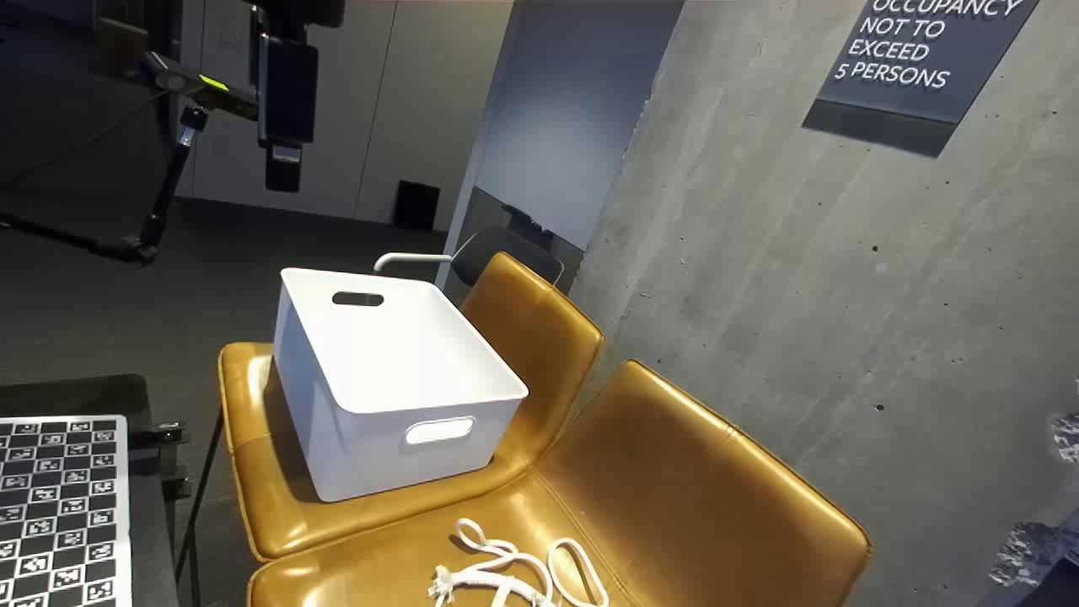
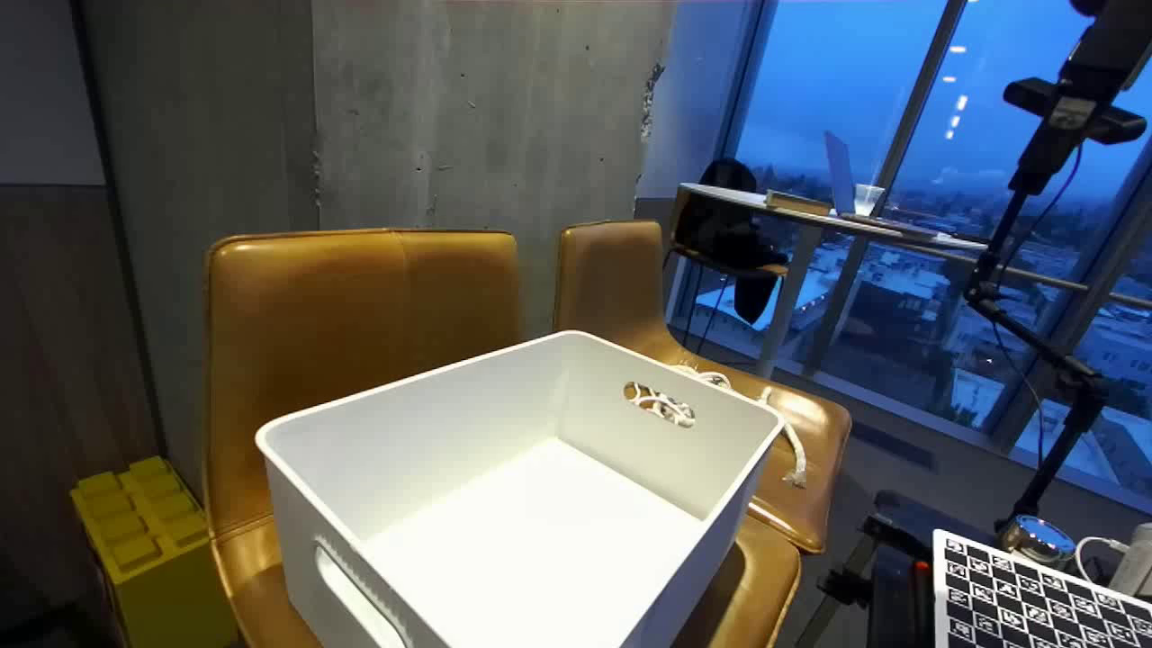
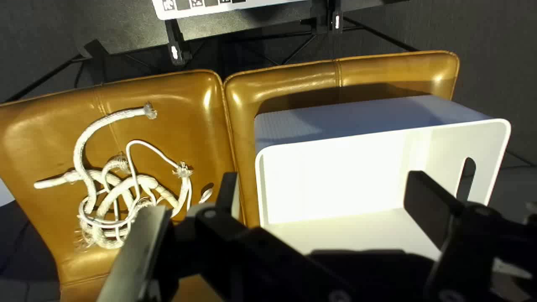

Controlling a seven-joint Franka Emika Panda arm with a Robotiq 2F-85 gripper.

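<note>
Gripper (image 3: 324, 195): black, two-fingered, dull finish. Fingers (image 3: 428, 209): black, blocky, flat-faced, square-cornered. Links (image 3: 262, 249): black, straight, angular. Screw heads (image 3: 209, 214): round, greyish, at the joints. Side piece (image 3: 138, 253): pale grey, flat, straight-edged.

SIGN: dark plate (image 1: 915, 72) on the concrete wall (image 1: 784, 278), in an exterior view | TEXT: white capitals, "OCCUPANCY NOT TO EXCEED 5 PERSONS", over four lines | CUT: plate's upper part runs out of view | CODES: checkered board (image 2: 1044, 598), in all three views, bears small black-and-white square marks, too fine to decode
</note>
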